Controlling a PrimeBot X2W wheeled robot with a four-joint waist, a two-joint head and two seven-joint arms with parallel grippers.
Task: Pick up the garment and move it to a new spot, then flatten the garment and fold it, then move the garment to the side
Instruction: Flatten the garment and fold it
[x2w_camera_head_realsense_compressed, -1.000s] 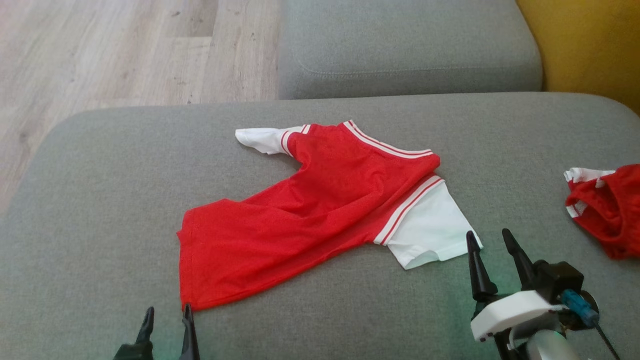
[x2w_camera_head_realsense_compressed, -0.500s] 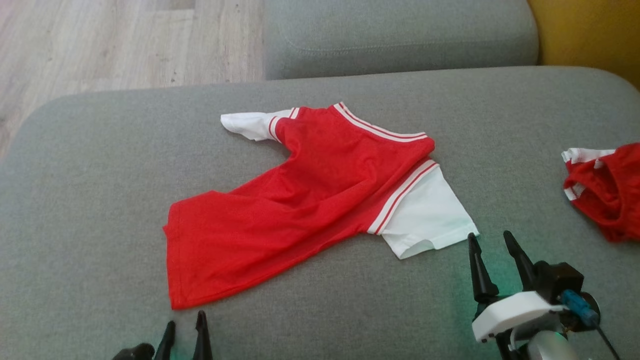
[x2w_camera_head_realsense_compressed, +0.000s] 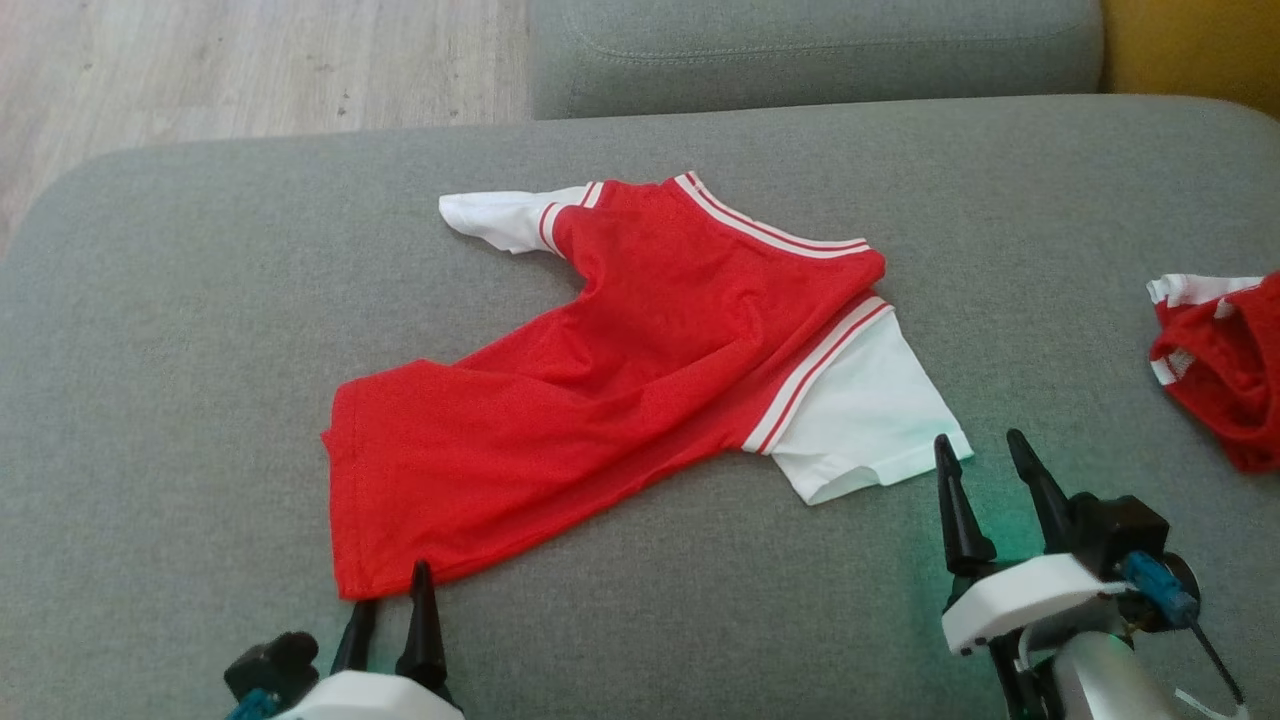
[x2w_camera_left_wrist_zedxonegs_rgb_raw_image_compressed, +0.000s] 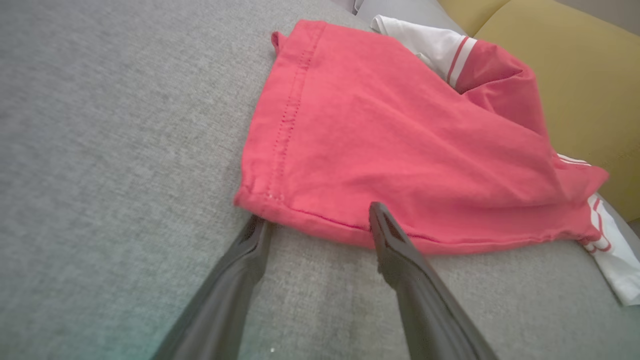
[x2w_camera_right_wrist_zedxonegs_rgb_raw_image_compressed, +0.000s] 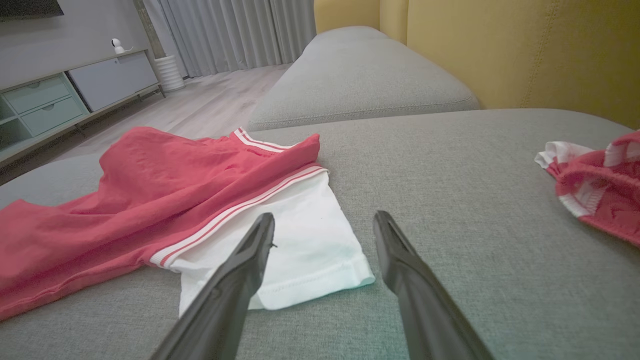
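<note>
- Red cloth sits right at your left pincer (x2w_camera_head_realsense_compressed: 392, 590): its fingers stand apart and hold nothing. One tip is at the near hem corner (x2w_camera_left_wrist_zedxonegs_rgb_raw_image_compressed: 250, 197) and the other lies over the side edge just beside it.
- Your right pincer (x2w_camera_head_realsense_compressed: 978, 440) is likewise spread and empty, its tips at the outer edge of the white sleeve (x2w_camera_head_realsense_compressed: 870, 420).
- This placing looks deliberate. With one pincer at each far end, you could lift the garment (x2w_camera_head_realsense_compressed: 620, 390) stretched between two points rather than bunched.
- The garment lies slantwise in the middle of the grey cushion (x2w_camera_head_realsense_compressed: 200, 300), hem towards the left pincer and striped collar towards the far side. Creases run across its body and the far sleeve is crumpled, so I judge that flattening has not yet been done.
- A second red-and-white piece (x2w_camera_head_realsense_compressed: 1215, 370) lies heaped at the cushion's right edge, well apart from the garment. Any new spot should stay away from it.
- Beyond are another grey cushion (x2w_camera_head_realsense_compressed: 800, 50), the wooden floor (x2w_camera_head_realsense_compressed: 200, 60) and a yellow backrest (x2w_camera_head_realsense_compressed: 1190, 40).
</note>
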